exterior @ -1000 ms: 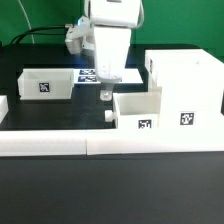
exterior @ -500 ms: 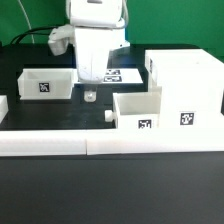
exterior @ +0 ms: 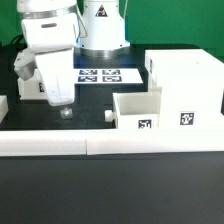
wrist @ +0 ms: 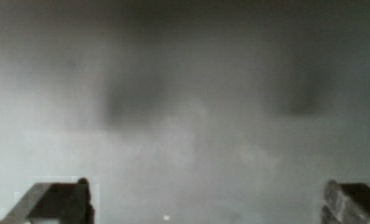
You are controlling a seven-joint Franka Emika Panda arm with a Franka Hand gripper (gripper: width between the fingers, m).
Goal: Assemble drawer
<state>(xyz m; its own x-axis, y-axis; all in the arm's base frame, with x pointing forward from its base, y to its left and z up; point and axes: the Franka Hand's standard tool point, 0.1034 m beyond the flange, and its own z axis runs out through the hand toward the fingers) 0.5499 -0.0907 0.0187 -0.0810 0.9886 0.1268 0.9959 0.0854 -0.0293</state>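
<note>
Tags (exterior: 187, 119), black-and-white, mark housing (exterior: 185, 80) and tray (exterior: 133, 104) fronts.

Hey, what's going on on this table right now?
The robot's gripper is open and empty, hanging low at the exterior view's left, in front of one tray that it mostly hides. The other tray sits partly inserted in the housing, still open.
</note>
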